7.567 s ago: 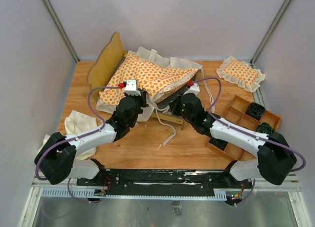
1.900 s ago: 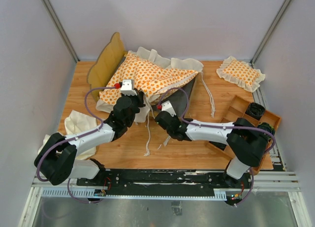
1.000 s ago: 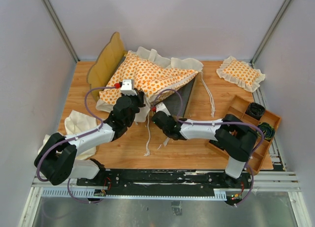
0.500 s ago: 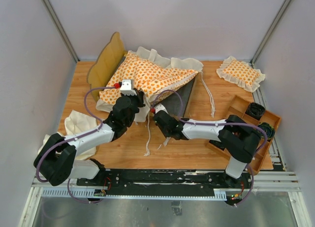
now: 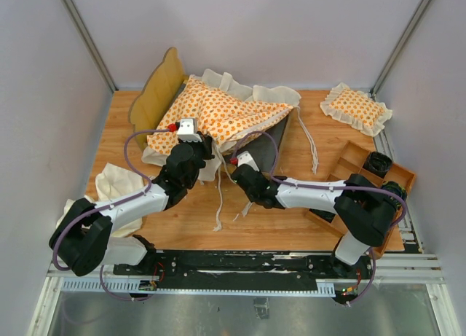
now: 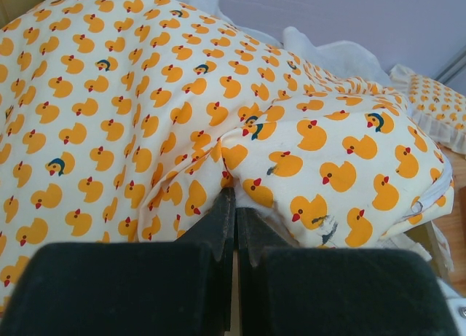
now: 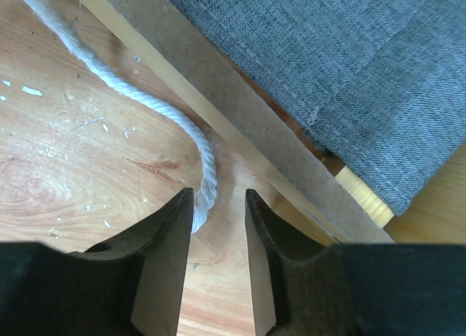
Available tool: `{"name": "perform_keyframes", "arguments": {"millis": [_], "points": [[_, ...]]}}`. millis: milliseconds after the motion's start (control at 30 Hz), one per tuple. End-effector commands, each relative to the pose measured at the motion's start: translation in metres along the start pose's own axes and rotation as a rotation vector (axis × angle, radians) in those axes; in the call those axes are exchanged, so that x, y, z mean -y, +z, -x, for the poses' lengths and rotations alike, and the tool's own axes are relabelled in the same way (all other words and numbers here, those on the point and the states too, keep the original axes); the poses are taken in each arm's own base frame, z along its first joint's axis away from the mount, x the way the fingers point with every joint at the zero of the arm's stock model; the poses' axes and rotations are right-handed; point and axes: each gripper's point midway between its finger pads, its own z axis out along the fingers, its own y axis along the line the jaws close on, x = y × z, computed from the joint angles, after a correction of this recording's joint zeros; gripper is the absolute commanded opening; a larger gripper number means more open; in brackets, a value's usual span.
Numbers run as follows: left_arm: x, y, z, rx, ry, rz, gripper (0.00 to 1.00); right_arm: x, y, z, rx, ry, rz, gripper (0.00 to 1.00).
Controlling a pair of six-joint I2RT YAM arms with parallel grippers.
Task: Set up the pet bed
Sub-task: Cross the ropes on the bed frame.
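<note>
Wooden bench [image 5: 280, 223] is being enclosed by pale walls [image 5: 291, 37]. One cushion [image 5: 218, 114], draped over one bed frame [image 5: 156, 88], is being pinched by the left gripper [image 6: 234, 196]; the right gripper [image 7: 218, 197] is being held spread over one string [image 7: 206, 168].

table [image 5: 291, 223] light wood | far left: bed frame [image 5: 156, 88], headboard upright | far right: small ruffled pillow [image 5: 357, 108] | right edge: compartment tray [image 5: 354, 155] | near left: cream cloth [image 5: 116, 181] | centre: tie strings [image 5: 218, 205] trailing loose
</note>
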Motion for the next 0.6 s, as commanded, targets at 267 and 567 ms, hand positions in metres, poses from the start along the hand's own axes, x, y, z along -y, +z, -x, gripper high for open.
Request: {"name": "perform_keyframes", "arguments": {"millis": [267, 567], "points": [[-0.002, -0.001, 0.013, 0.042, -0.026, 0.004, 0.0, -0.007, 0.014, -0.024, -0.05, 0.204, 0.096, 0.37], [-0.001, 0.0, 0.011, 0.037, -0.028, -0.001, 0.0, -0.029, 0.013, -0.023, -0.051, 0.188, 0.215, 0.06]]}}
